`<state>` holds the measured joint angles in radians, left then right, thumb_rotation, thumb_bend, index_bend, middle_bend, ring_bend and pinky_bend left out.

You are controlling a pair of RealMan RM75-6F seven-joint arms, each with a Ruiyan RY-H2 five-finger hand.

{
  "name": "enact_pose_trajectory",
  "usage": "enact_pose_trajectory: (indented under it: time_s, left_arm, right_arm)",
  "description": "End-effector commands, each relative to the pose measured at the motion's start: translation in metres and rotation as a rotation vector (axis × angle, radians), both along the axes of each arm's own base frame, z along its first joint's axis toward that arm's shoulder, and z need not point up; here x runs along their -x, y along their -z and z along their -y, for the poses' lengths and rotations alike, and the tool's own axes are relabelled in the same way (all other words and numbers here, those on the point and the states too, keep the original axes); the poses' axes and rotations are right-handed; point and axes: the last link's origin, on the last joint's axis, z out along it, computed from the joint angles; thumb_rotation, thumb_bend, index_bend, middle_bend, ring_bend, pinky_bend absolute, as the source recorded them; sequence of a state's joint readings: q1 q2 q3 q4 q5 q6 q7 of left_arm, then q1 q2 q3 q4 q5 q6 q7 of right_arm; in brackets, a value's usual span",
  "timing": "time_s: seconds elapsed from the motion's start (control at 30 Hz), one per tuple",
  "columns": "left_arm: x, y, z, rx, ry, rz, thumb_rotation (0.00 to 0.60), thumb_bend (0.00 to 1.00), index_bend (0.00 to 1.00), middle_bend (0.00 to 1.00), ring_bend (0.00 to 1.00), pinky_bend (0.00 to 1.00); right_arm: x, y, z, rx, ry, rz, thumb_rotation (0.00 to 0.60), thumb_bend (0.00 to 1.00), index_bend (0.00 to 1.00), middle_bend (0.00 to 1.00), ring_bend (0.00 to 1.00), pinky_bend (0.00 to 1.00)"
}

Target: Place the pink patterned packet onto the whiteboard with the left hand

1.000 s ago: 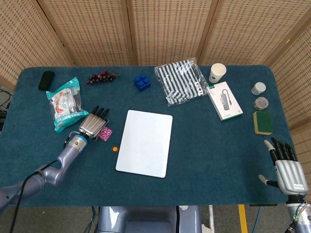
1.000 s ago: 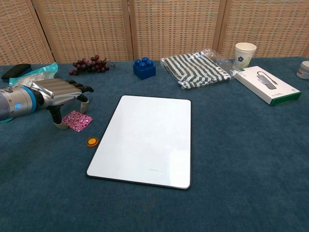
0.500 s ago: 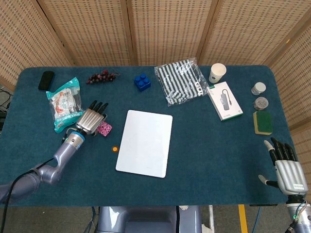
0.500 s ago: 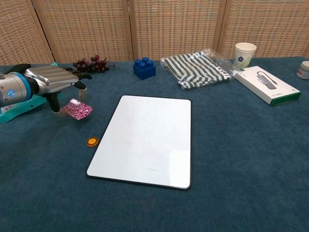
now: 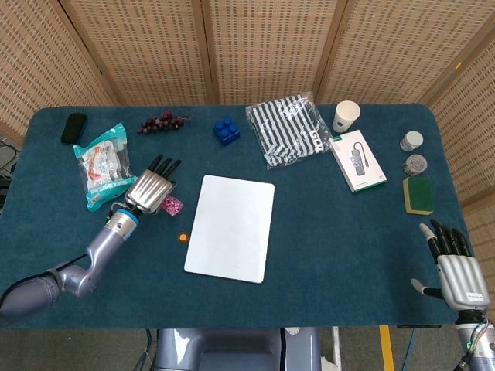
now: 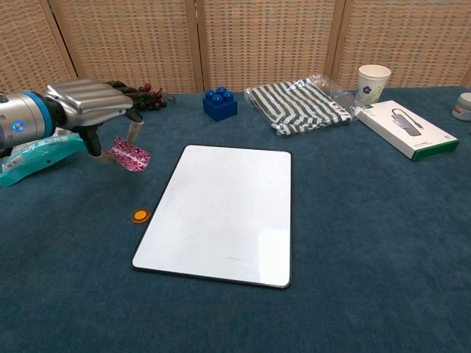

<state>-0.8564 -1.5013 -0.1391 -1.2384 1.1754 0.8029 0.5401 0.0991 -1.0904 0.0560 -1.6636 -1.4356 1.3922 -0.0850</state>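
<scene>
The left hand holds the pink patterned packet. It pinches the packet under its curled fingers, and the packet hangs a little above the blue table. So the picking up looks done. The packet is still left of the whiteboard, near its far left corner, not over it. I think the hand has to carry the packet to the right, set it on the board and let go.

The chest view shows the packet up off the table. The head view cannot show that, because it looks at the packet from above.

Only the head view shows the right hand. It sits at the near right edge, fingers straight and apart, holding nothing.
</scene>
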Motion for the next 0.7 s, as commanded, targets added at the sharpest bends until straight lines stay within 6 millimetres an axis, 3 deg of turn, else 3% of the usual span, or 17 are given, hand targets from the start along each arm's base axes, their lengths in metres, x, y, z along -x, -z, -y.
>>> enact_pose_trajectory:
  time_s: [0.03,0.4,0.43,0.57,0.7]
  left_arm:
    - [-0.029,0.009,0.007,0.025,0.044,0.023,0.6,0.22,0.49,0.0,0.0,0.0]
    - [-0.079,0.05,0.026,0.1,0.092,0.039,0.6,0.2,0.46,0.0,0.0,0.0]
    - [-0.081,0.053,0.027,0.104,0.093,0.037,0.6,0.2,0.43,0.0,0.0,0.0]
    - [-0.088,0.066,0.031,0.121,0.083,0.036,0.6,0.11,0.05,0.0,0.0,0.0]
    - [-0.09,0.073,0.034,0.135,0.067,0.043,0.6,0.08,0.0,0.0,0.0,0.0]
  right_arm:
    - [0.0,0.0,0.0,0.0,0.001,0.003,0.6,0.0,0.0,0.0,0.0,0.0]
    - [0.001,-0.001,0.0,-0.004,0.008,0.015,0.6,0.0,0.0,0.0,0.0,0.0]
    - [0.002,-0.001,0.0,-0.004,0.008,0.015,0.6,0.0,0.0,0.0,0.0,0.0]
    - [0.002,-0.001,0.0,-0.006,0.012,0.019,0.6,0.0,0.0,0.0,0.0,0.0]
    - [0.003,-0.002,0.0,-0.007,0.015,0.022,0.6,0.0,0.0,0.0,0.0,0.0]
